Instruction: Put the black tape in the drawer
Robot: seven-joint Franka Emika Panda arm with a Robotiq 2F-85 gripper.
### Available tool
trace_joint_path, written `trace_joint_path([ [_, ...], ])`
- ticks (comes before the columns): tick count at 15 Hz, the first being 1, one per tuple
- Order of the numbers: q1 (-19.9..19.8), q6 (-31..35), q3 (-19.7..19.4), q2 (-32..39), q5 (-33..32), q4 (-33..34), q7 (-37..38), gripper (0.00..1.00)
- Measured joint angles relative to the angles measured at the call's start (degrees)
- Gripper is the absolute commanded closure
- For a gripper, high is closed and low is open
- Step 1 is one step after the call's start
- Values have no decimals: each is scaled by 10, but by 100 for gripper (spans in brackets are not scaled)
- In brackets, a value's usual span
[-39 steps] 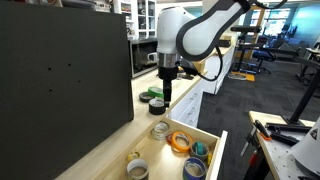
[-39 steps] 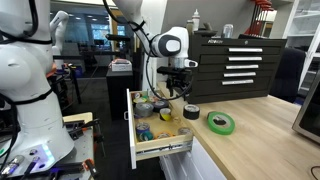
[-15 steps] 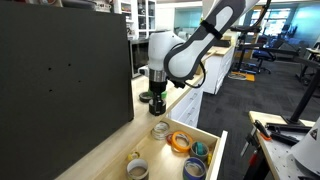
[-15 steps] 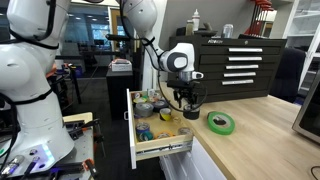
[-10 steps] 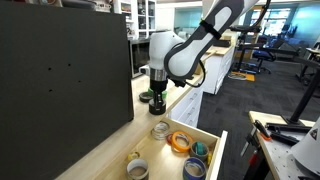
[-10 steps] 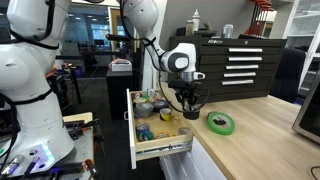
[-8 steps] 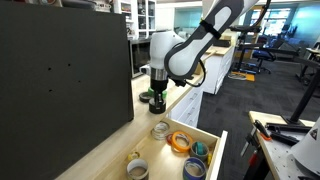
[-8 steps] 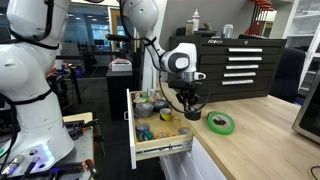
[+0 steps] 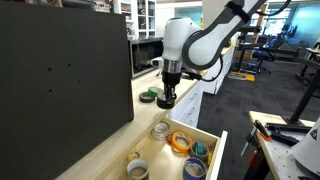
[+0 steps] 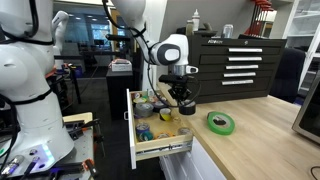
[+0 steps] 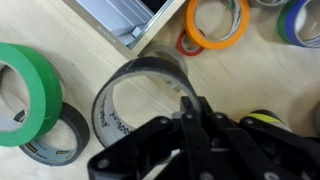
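The black tape (image 11: 112, 82) is a dark ring that hangs from my gripper (image 11: 188, 102), which is shut on the ring's wall. In both exterior views the gripper (image 9: 168, 97) (image 10: 184, 101) holds the black tape (image 9: 166, 102) (image 10: 185, 107) just above the wooden counter, beside the open drawer (image 9: 214, 150) (image 10: 133, 128). In the wrist view the drawer's metal corner (image 11: 135, 28) shows at the top. The fingertips hide part of the ring.
A green roll (image 11: 47, 88) (image 10: 221, 122) lies on the counter, with a dark grey roll (image 11: 62, 150) against it. The drawer holds an orange ring (image 11: 212, 44), a blue roll (image 11: 300, 25), a yellow-and-black roll (image 11: 272, 119) and several others. A black panel (image 9: 60, 80) stands along the counter.
The gripper has shut on the black tape, lifted it off the counter and carried it a little toward the drawer.
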Motion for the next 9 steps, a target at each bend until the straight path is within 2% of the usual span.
trace_joint_path([
  [5,8,-35,8,-140,37,-107,-27,96],
  [9,42,-40,13,-124,55,-115,-32,96],
])
